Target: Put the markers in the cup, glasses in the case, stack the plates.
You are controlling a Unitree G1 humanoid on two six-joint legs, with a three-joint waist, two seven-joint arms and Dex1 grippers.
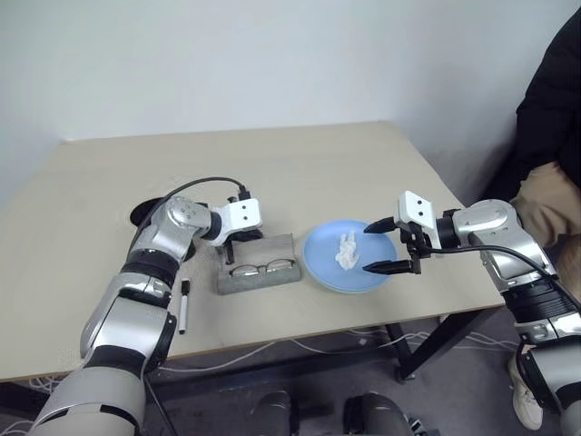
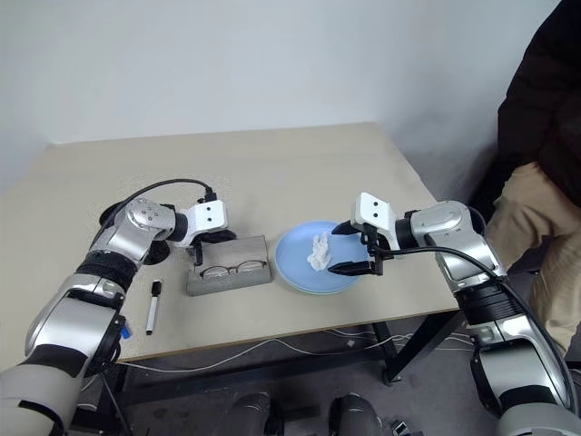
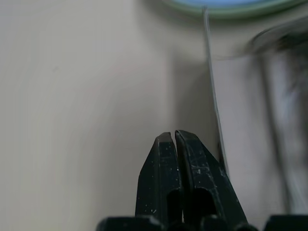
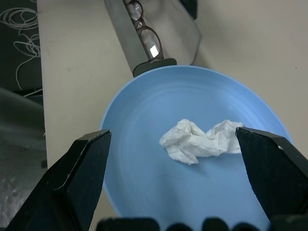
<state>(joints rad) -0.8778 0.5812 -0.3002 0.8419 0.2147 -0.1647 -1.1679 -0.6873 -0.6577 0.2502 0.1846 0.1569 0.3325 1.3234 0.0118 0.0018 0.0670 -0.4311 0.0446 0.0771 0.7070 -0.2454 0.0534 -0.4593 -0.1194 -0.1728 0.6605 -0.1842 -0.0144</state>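
The grey case (image 1: 259,277) lies open on the table with the glasses (image 1: 263,268) inside it. My left gripper (image 1: 234,252) is shut and empty, its tips down at the case's back edge. To the right, the light blue plate (image 1: 322,254) rests on the pale green plate (image 3: 240,10), with a crumpled white tissue (image 1: 347,250) on top. My right gripper (image 1: 366,249) is open just above the blue plate, its fingers on either side of the tissue. A black-capped marker (image 1: 183,307) lies near the front edge beside my left arm. The black cup (image 1: 142,214) is mostly hidden behind that forearm.
A person in a dark top and tan trousers (image 1: 554,182) sits close to the table's right corner. The table's front edge (image 1: 300,338) runs just below the case and plates. White cables (image 1: 318,350) lie on the floor beneath.
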